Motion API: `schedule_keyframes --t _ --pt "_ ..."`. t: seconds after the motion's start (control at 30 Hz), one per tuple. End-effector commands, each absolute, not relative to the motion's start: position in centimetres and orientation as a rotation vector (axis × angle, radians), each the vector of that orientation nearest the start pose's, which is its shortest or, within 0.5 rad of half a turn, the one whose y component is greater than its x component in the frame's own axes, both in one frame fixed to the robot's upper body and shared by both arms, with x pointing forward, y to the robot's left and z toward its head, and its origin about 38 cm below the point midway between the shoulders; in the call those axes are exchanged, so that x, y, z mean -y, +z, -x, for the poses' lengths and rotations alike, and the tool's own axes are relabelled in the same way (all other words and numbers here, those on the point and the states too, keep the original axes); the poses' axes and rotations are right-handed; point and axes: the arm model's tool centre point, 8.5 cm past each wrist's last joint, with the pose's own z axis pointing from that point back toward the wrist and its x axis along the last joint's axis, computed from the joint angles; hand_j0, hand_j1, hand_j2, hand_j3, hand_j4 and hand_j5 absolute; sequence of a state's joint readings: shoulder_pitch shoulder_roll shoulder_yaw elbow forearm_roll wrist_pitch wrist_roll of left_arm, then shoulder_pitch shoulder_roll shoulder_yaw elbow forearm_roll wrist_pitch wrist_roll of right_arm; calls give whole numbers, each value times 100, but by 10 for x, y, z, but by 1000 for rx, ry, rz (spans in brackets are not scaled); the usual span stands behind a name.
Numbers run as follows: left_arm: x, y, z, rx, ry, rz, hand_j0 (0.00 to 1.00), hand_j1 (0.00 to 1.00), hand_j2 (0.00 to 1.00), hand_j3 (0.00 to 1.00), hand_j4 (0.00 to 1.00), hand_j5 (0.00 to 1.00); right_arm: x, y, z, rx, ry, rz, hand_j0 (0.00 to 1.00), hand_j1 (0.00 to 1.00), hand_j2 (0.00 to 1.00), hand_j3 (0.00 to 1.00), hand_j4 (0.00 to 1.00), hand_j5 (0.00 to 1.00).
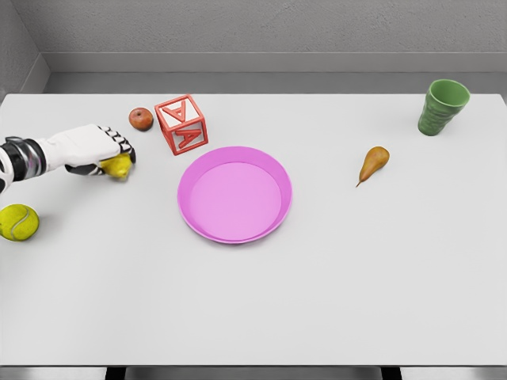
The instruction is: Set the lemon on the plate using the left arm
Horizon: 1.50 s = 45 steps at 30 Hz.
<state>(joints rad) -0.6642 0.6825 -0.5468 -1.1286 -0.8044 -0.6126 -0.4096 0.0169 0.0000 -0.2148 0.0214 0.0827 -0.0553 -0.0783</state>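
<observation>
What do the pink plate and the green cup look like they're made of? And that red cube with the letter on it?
It's a simulator render, so these are guesses. The pink plate looks like smooth matte plastic: even colour, soft shading, no glare. The green cup looks like ribbed plastic or glazed ceramic, with horizontal ridges around its wall. The red cube resembles a painted wooden alphabet block, with raised red frames around pale faces.

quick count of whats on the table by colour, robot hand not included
yellow: 2, the lemon in the left hand and the tennis ball
red: 2, the apple and the letter block
pink: 1, the plate
green: 1, the cup
brown: 1, the pear
total: 7
</observation>
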Motion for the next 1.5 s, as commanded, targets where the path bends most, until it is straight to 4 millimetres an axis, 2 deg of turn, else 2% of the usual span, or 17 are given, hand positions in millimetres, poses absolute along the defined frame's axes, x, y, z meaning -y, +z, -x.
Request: schedule_keyframes --t 0.0,0.33,0.47,0.57,0.63,0.9,1.37,1.47 --pt "-345 163 -478 1144 -2075 -662 51 51 51 51 51 51 277 -261 14 18 -132 167 100 100 100 100 100 100" --pt "-342 169 -478 1220 -2017 -625 51 51 51 51 51 51 277 -261 14 18 -132 167 100 100 100 100 100 100" --pt "-328 176 -476 1269 -2033 -619 51 51 51 51 51 51 277 -261 14 18 -132 167 100 100 100 100 100 100" --pt "-326 177 -477 1277 -2033 -618 51 51 51 51 51 51 277 -261 14 18 -132 167 100 100 100 100 100 100" --pt "-316 182 -475 1312 -2051 -621 51 51 51 51 51 51 277 -261 14 18 -132 167 100 100 100 100 100 100" --pt "-274 183 -476 1412 -2070 -575 52 52 52 52 52 52 277 -261 14 18 -132 167 100 100 100 100 100 100" --pt "-238 195 -468 1516 -2113 -560 53 53 53 53 53 53 277 -261 14 18 -132 167 100 100 100 100 100 100" --pt "-226 191 -466 1528 -2128 -536 53 53 53 53 53 53 277 -261 14 18 -132 167 100 100 100 100 100 100"
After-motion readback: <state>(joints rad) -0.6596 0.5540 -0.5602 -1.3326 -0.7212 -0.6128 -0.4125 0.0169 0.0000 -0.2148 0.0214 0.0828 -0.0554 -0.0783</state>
